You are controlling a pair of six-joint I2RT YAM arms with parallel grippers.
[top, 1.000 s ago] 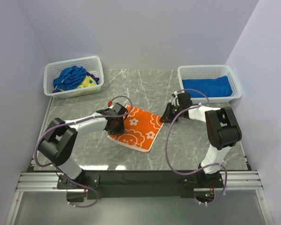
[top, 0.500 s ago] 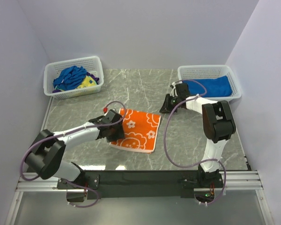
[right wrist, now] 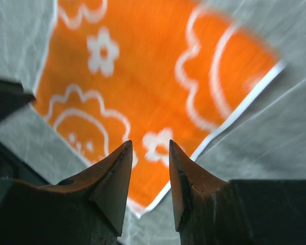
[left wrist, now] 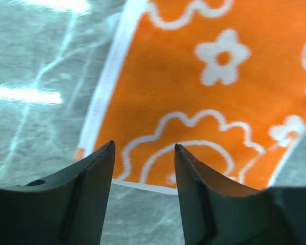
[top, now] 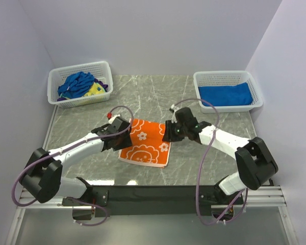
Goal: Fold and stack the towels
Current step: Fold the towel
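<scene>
Two grippers flank the orange towel [top: 145, 145], lying flat on the table [top: 158, 97] at centre frame. I see my left gripper [top: 122, 137] at its left edge and my right gripper [top: 168, 132] at its upper right corner, both with jaws parted and empty. A folded blue towel [top: 224, 94] sits in the upper-right basket [top: 204, 77], and a crumpled blue towel [top: 77, 84] and a yellow towel [top: 96, 90] fill the upper-left basket [top: 55, 79].

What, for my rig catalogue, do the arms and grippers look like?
Both the left arm and right arm have white links, black joints and a looping purple cable. The left gripper and right gripper have dark, tapered wedge-shaped fingers.
</scene>
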